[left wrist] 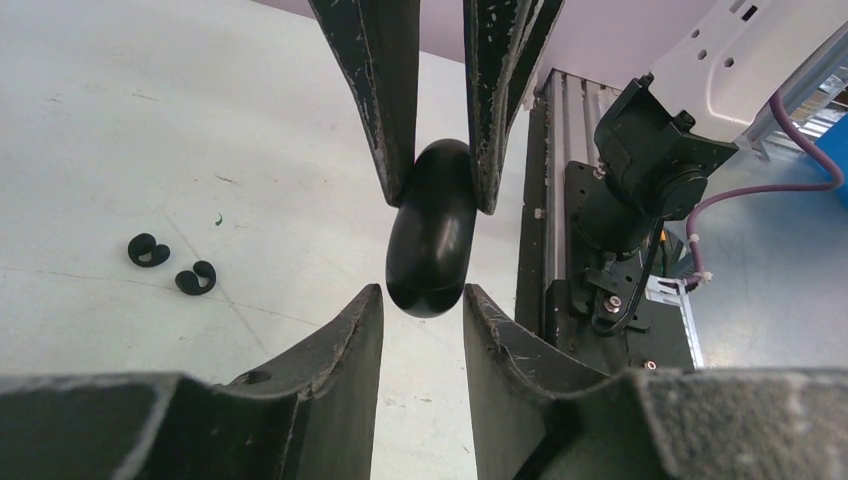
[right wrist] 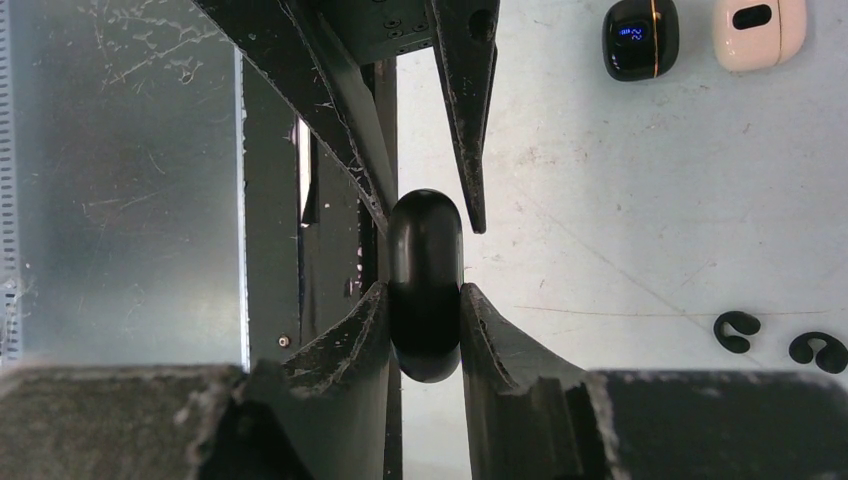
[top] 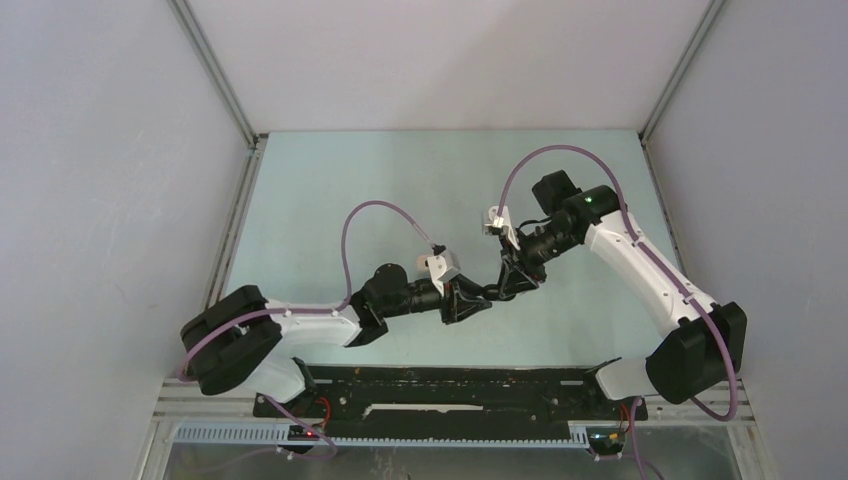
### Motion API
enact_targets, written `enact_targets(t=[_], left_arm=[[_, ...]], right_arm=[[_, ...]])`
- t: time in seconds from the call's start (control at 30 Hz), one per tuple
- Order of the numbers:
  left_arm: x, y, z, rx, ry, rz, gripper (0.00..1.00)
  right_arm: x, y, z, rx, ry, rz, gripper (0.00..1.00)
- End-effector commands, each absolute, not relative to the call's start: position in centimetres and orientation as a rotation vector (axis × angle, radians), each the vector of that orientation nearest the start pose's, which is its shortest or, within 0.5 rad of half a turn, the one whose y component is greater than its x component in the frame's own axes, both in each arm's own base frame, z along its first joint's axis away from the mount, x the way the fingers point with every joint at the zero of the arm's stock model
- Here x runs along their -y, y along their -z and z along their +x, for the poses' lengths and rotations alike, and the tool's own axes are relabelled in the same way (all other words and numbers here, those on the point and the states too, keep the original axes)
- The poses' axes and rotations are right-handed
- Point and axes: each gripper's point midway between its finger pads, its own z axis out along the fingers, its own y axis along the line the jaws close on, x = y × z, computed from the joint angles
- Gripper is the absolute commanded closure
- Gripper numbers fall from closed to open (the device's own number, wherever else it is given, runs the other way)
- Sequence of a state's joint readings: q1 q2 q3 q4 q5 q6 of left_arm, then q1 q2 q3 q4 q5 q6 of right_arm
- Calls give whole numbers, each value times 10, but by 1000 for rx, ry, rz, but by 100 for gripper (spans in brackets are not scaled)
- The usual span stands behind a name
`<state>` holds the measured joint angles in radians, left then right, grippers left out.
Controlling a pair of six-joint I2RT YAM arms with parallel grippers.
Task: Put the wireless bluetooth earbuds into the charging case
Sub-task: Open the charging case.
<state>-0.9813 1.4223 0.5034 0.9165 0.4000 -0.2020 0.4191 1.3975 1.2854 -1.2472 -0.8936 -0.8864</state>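
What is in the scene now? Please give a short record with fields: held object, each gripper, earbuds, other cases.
held object: black case, pebble-shaped, between both grippers
right gripper: closed on one end of the black case
left gripper: fingers flank the other end; whether they press it cannot be told
earbuds: two black earbuds, loose on the table, close together, not in any case
other cases: dark case with a blue display and pale case, side by side on the table

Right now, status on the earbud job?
Right gripper shut on black case. Left gripper flanking its end, grip unclear. Two black earbuds loose on table, not in. Nothing blocking.
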Motion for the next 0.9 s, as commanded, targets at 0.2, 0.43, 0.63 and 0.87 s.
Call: enact_targets(t=[0.2, 0.43, 0.63, 0.87], left_arm=[[389, -202, 162, -1313, 1270, 932, 57], [391, -200, 161, -1319, 1289, 937, 66], [391, -197, 163, -1340, 1296, 923, 61], [391, -201, 163, -1327, 1315, 920, 76]], right_arm=[[-209, -209, 169, -1897, -1146, -1608, 81], [-210, -211, 168, -1891, -1149, -1603, 81], [-210, -213, 168, -1883, -1150, -1598, 81], [-210, -211, 167, -1894, -1166, -1594, 81]])
